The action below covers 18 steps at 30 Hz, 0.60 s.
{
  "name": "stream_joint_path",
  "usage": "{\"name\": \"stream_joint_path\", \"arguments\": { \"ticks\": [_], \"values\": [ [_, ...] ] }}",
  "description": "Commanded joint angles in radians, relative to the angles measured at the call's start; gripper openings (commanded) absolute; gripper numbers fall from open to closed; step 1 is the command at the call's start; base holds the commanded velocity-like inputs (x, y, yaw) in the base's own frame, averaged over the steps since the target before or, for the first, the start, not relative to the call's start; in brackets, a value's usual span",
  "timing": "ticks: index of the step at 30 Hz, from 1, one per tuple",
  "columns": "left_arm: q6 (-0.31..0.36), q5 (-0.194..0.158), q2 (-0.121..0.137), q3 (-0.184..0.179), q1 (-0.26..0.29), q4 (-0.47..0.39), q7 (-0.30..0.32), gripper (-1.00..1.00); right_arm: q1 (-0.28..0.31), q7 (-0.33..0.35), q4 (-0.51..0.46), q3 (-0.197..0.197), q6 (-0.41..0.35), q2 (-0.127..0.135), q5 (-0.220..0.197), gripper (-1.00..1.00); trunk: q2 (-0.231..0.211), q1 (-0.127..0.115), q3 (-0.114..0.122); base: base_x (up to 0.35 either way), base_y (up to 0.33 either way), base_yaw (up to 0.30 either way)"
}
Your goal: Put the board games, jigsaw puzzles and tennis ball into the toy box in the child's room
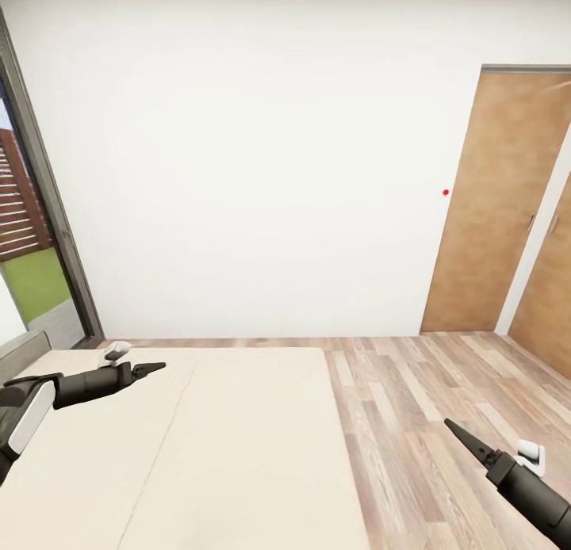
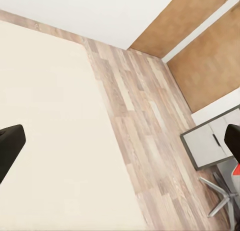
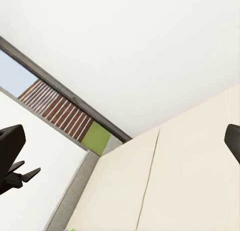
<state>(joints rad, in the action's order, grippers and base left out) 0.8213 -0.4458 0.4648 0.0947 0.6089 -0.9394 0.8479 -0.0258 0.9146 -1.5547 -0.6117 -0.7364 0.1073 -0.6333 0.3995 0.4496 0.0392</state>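
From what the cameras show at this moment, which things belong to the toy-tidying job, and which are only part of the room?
Belong to the job:
- the bed, cream mattress, no game box on the part in view
- the left gripper, above the bed
- the right gripper, above the floor

Only part of the room:
- wood-panel door
- red wall button
- window
- plank floor
- white drawer unit

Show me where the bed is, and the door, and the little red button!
bed (image 1: pixel 238 455), head view, bare cream mattress top.
door (image 1: pixel 492 209), head view, middle of the wood panel.
red button (image 1: pixel 446 192), head view, the dot on the white wall.
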Motion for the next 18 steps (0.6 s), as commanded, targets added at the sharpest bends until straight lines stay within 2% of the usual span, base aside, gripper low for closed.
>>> {"name": "stream_joint_path", "arguments": {
  "ticks": [1,18],
  "values": [
    [0.005,-0.002,0.000,0.001,0.000,0.001,0.002,1.00,0.000,0.000,-0.001,0.000,-0.006,0.000,-0.004,1.00,0.001,0.000,0.000,0.000,0.287,0.000],
    [0.004,-0.002,0.002,0.001,0.000,0.001,0.002,1.00,0.000,0.000,-0.001,0.000,-0.006,0.001,-0.005,1.00,0.001,0.000,0.000,0.000,0.288,0.000]
  ]
}}
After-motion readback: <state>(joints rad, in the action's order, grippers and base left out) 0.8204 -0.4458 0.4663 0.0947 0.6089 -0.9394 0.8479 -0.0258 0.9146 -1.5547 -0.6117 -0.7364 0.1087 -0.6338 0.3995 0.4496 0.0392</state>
